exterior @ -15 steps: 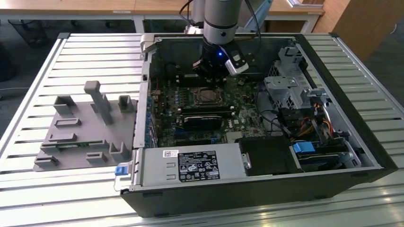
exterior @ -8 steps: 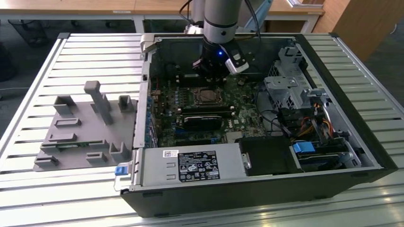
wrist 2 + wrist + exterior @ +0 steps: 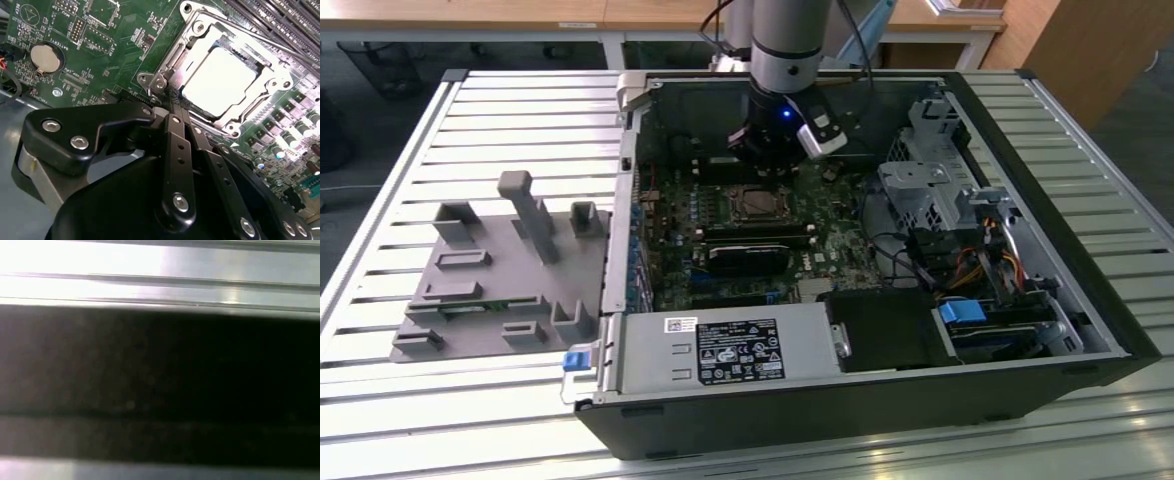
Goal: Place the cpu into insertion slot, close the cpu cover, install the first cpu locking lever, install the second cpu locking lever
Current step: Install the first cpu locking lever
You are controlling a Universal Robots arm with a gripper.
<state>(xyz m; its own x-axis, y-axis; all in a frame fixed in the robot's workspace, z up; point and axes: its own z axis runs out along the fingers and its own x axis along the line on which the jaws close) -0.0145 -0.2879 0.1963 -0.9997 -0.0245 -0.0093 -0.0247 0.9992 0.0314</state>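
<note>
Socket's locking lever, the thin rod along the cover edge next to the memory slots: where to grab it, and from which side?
Probably the straight run of the locking lever, pinched across its thin width from straight above. It lies low, close along the cover, with the memory slots crowding its other side, so a sideways approach looks blocked. Its free end is not clear enough to judge.

A slatted metal workbench stands before wooden desks on a dark floor.
</note>
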